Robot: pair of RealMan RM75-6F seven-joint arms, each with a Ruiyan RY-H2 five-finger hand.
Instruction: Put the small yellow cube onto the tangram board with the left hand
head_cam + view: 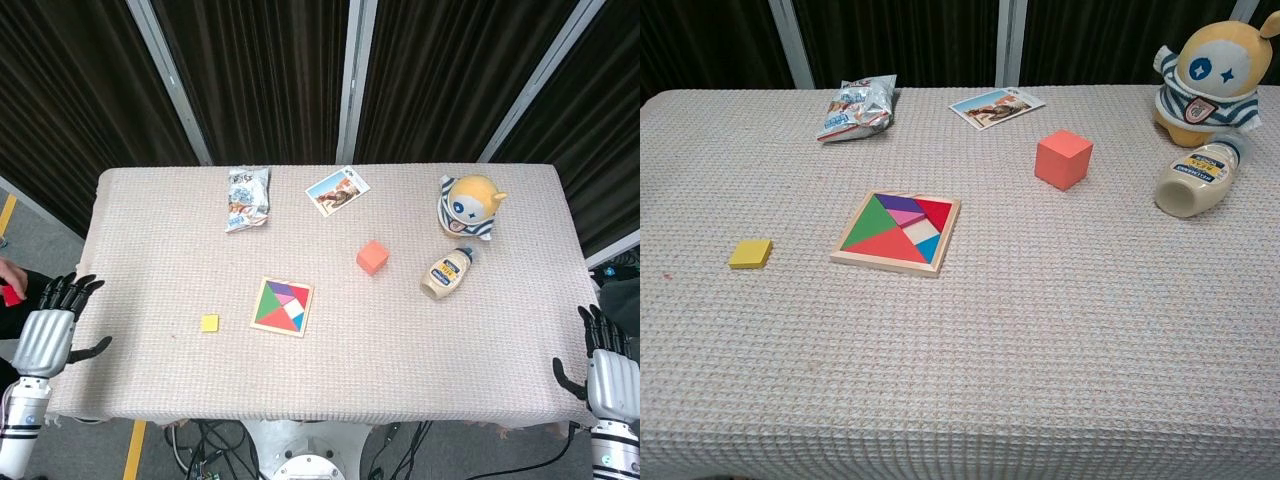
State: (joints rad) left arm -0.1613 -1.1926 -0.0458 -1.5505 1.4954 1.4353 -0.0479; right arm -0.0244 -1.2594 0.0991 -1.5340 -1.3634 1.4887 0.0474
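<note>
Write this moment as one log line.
cube: on table, left of board | left hand: open, off table | right hand: open | stage: not started

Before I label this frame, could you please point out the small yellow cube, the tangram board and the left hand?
small yellow cube (750, 253), chest view, centre of its top face.
tangram board (838, 256), chest view, wooden frame at its near left corner.
left hand (47, 336), head view, back of the hand.
</note>
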